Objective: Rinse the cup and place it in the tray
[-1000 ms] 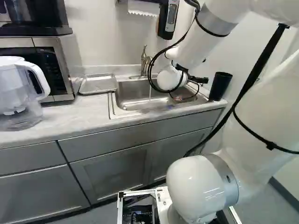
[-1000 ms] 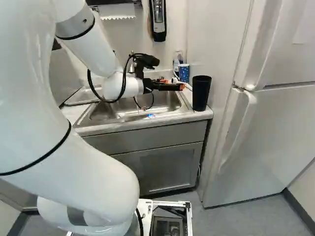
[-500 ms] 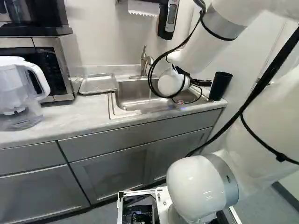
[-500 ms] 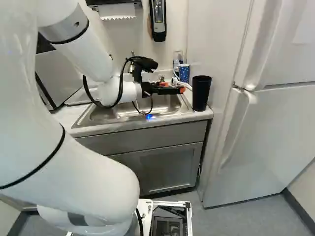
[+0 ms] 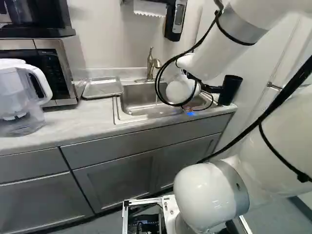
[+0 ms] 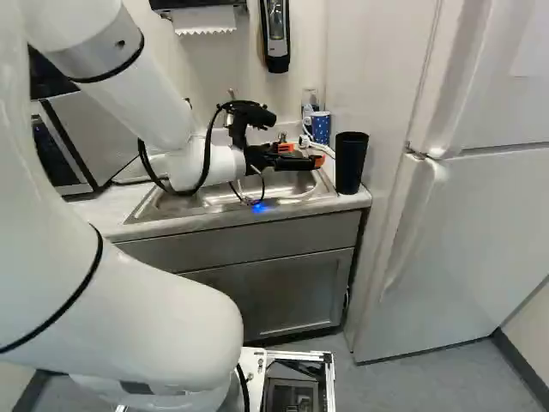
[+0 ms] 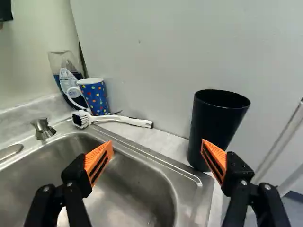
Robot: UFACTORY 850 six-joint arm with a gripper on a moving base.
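In the right base view my gripper (image 6: 304, 154) reaches level over the sink's right side, its tips just short of the black cup (image 6: 350, 163). The wrist view shows the gripper (image 7: 156, 145) open, nothing between its orange-padded fingers. There the tall black cup (image 7: 215, 127) stands upright on the counter beside the sink's rim, ahead of one finger and partly behind its tip, rather than centred between the two. The metal tray (image 5: 103, 88) lies flat on the counter beside the sink, in the left base view. A thin stream beneath the faucet (image 5: 150, 64) is partly hidden by the wrist.
The sink (image 7: 128, 189) lies under the gripper. Behind it are a white brush (image 7: 123, 119), a dotted blue paper cup (image 7: 94, 97) and a bottle (image 7: 66, 75). A wall rises close behind the black cup. A fridge (image 6: 480, 223) and a clear pitcher (image 5: 19, 105) flank the counter.
The gripper has come a little nearer the black cup, and its two pads now show farther apart in the right base view. The upper arm has swung. The base and the cup have stayed put.
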